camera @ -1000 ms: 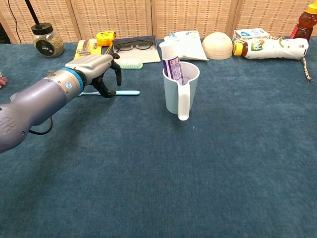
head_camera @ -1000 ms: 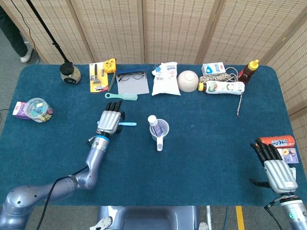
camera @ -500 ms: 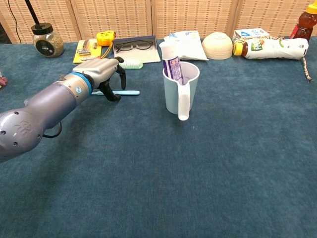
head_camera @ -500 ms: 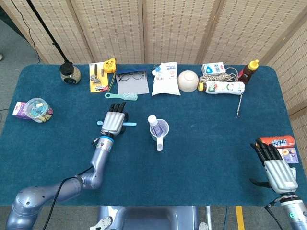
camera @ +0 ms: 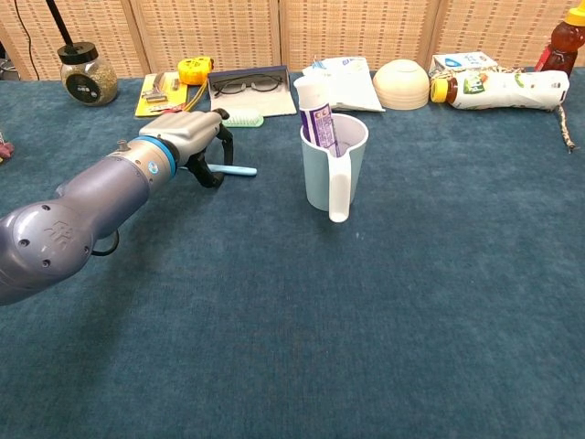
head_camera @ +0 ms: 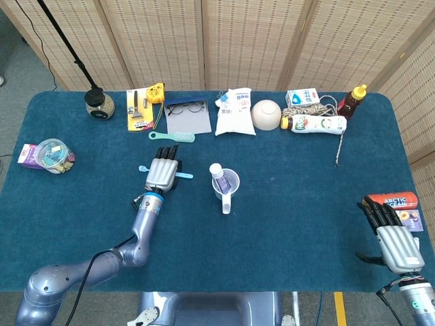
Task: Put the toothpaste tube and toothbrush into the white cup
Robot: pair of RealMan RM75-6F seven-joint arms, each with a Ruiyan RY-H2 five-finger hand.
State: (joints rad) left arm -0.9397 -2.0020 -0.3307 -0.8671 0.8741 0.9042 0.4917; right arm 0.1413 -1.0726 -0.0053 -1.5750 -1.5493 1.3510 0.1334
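The white cup stands mid-table with its handle toward me. The purple-and-white toothpaste tube stands upright inside it. The light blue toothbrush lies on the cloth to the cup's left. My left hand covers its middle, fingers curled down over the handle and thumb on the near side. Both ends of the brush stick out from under the hand. My right hand hovers at the front right edge, fingers apart and holding nothing.
Along the back edge lie a green comb, glasses on a case, a white pouch, a bowl, a bottle and a rope. A red packet sits by my right hand.
My left hand slid right along the brush and curled tighter over it. The brush's left end swung slightly toward the back. The right hand stayed put.
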